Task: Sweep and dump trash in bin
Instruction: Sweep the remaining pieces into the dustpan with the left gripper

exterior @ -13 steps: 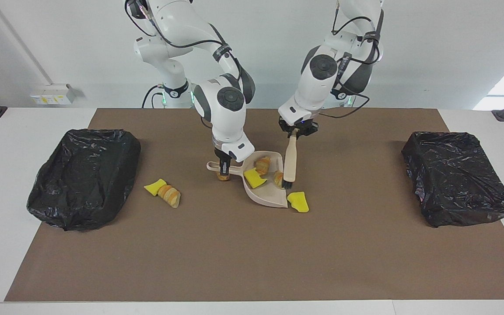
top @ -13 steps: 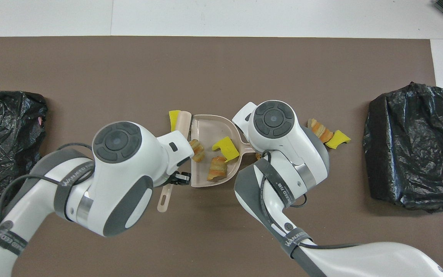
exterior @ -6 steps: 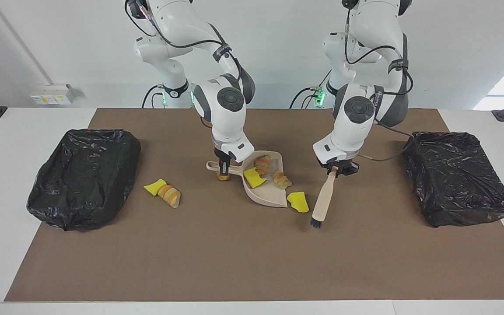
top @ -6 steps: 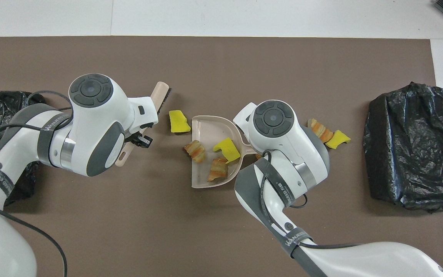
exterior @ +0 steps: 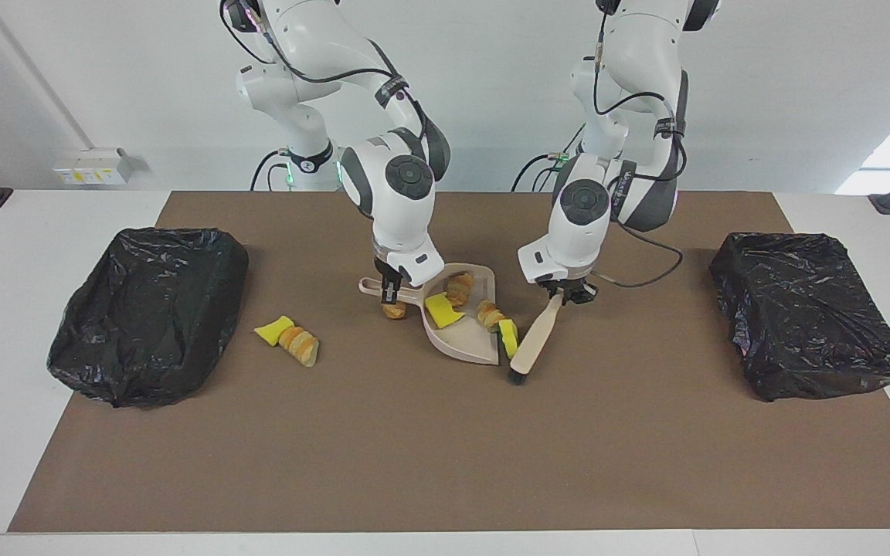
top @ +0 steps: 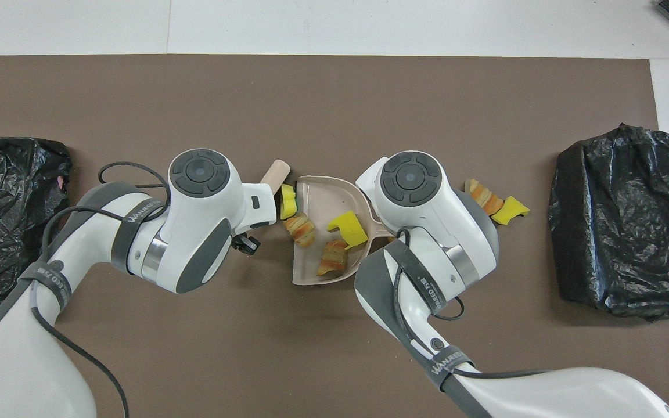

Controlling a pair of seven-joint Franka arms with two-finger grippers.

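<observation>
The dustpan lies on the brown mat about midway between the two black-bagged bins, and serves as the landmark here.

The right gripper is clenched on the dustpan's handle, at the end toward the right arm. Under that handle a tan roll sits on the mat, touching or just beside the pan.

The left gripper is clenched on the brush, which slants down from it along the pan's open edge away from the robot, bristles at the mat.

Inside the pan lie a yellow sponge and two croissants: one near the pan's rear wall, the other near the open edge. A green-backed sponge stands on edge at the pan's mouth, pressed between the brush and the pan's lip.

Well apart from the pan, toward the right arm's end, another yellow sponge and a croissant lie touching each other on the mat, between the pan and the bin at that end. The other bin stands at the left arm's end, well apart from the pan.
</observation>
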